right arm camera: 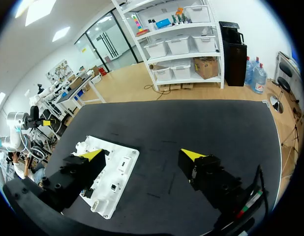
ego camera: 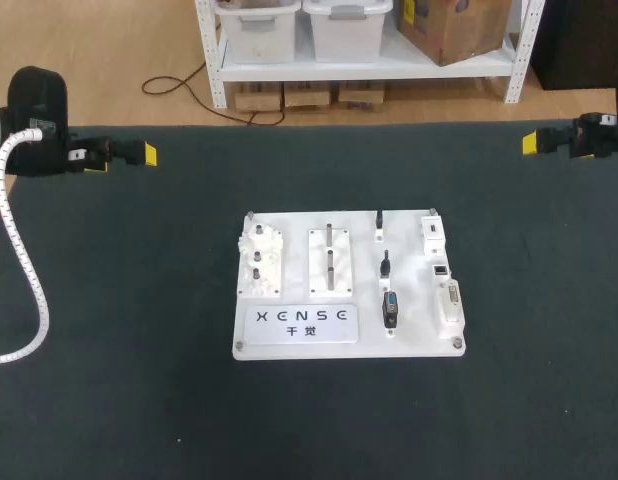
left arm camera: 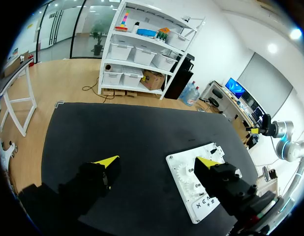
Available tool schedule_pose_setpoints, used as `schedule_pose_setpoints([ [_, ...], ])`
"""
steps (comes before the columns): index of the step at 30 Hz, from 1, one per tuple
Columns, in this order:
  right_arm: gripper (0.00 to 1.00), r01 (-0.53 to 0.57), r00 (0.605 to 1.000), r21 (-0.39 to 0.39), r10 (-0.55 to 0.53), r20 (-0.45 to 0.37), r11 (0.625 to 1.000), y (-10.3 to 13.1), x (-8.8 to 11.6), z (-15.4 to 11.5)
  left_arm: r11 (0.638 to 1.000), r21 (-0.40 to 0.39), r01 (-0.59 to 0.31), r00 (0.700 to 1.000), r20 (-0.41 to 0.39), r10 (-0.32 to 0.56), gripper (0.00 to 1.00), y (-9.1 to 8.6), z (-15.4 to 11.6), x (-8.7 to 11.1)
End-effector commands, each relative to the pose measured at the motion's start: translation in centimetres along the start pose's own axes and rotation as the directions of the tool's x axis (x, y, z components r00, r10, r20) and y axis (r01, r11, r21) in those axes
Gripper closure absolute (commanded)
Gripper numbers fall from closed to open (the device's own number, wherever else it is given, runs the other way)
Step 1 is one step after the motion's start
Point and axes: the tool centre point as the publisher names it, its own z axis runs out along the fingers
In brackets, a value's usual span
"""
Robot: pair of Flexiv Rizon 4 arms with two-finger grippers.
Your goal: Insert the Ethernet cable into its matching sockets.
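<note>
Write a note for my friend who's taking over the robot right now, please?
Left arm: jaws open, empty, near the black table's far left corner.
Right arm: jaws open, empty, near its far right corner.
White rectangular plastic board lies mid-table; small black connectors sit along its third column, small dark sockets at its right side.
Done: nothing; no cable held.
Left: find the Ethernet plug, too small to tell here, grasp, insert.

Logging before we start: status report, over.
Left yellow-tipped gripper open, empty; right yellow-tipped gripper likewise, both at sides of black table. White plastic connector board centred; Ethernet cable not made out. Nothing blocking.
</note>
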Motion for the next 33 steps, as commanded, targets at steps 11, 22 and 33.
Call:
schedule_pose_setpoints([
  [11, 0.0, 0.0, 1.0, 0.003, 0.0, 0.0, 1.0, 0.1, 0.0, -0.1, 1.0, -0.009, 0.002, 1.0, -0.006, -0.002, 0.0, -0.2, 0.0, -0.1],
  [22, 0.0, 0.0, 1.0, 0.003, 0.0, 0.0, 1.0, 0.1, 0.0, -0.1, 0.849, 0.25, -0.464, 0.885, 0.116, 0.45, 0.0, -5.3, 3.5, -0.9],
  [33, 0.0, 0.0, 1.0, 0.003, 0.0, 0.0, 1.0, 0.1, 0.0, -0.1, 0.538, 0.46, -0.707, 0.695, 0.31, 0.649, 0.0, -10.2, 6.4, 2.5],
])
